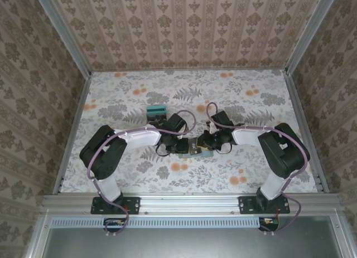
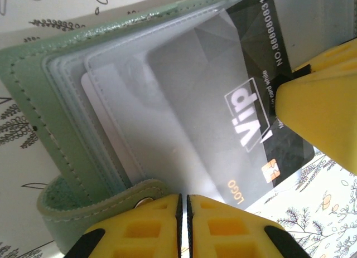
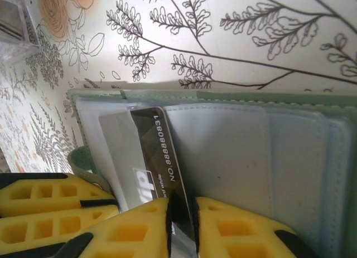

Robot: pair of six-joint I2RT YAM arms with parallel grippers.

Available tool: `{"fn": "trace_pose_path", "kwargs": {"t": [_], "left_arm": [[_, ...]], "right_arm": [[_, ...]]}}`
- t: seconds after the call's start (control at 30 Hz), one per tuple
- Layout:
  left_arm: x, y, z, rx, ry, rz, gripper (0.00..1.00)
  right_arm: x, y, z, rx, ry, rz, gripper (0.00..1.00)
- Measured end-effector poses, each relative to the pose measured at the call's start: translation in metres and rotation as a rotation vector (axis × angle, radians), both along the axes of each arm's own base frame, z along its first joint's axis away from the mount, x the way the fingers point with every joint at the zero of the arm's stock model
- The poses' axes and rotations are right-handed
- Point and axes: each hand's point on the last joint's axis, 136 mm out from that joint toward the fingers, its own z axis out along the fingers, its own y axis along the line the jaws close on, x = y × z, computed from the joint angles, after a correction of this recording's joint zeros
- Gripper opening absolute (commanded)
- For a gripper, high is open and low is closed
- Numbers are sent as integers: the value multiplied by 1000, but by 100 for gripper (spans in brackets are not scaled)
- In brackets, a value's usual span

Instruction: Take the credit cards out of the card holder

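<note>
The pale green soft leather bifold card holder [image 2: 33, 102] lies open and flat near the middle of the floral-printed table [image 1: 251, 102], under the two meeting grippers. Its inside faces up, showing a fan of clear plastic sleeves [image 2: 128, 91]. A dark grey plastic credit card [image 2: 251, 52], printed with "VIP" and a white number, juts partway out of one sleeve. In the left wrist view its free end points toward 2 o'clock. The corner of a pale grey-white card [image 2: 97, 105] shows tucked deeper in another sleeve. The holder's green snap strap [image 2: 95, 199] curls off its edge at 7 o'clock in that view.

The right gripper [image 3: 181, 213] comes in from 3 o'clock in the top view. Its yellow pads [image 3: 240, 230] are closing on the free end of the dark card, which runs edge-on between them at 6 o'clock in the right wrist view. The left gripper [image 2: 183, 213] comes in from 9 o'clock. Its jaws are all but together, with only a thin slit between the yellow pads, and they pinch the card holder's edge just beside the strap.

A teal-and-black box with clear plastic sides [image 1: 156, 111] lies on the table at about 11 o'clock from the holder, near the left arm's wrist and apart from the holder. Brown damask-patterned walls [image 1: 184, 29] stand around the table on three sides
</note>
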Motion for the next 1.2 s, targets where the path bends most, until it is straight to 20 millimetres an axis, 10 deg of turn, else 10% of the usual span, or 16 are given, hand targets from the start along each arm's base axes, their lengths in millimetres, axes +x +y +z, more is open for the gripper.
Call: {"fn": "trace_pose_path", "kwargs": {"t": [0.63,0.9,1.2], "left_arm": [[1,1,0,-3,6,3,13],[5,1,4,-12,16,23,24],[43,-12,81,-247,-79,143,39]], "right_arm": [[2,-48,7,-12,-35,-74,2],[2,-57,44,-5,-143,-74,0],[13,-57,105,39,-302,-78,0]]}}
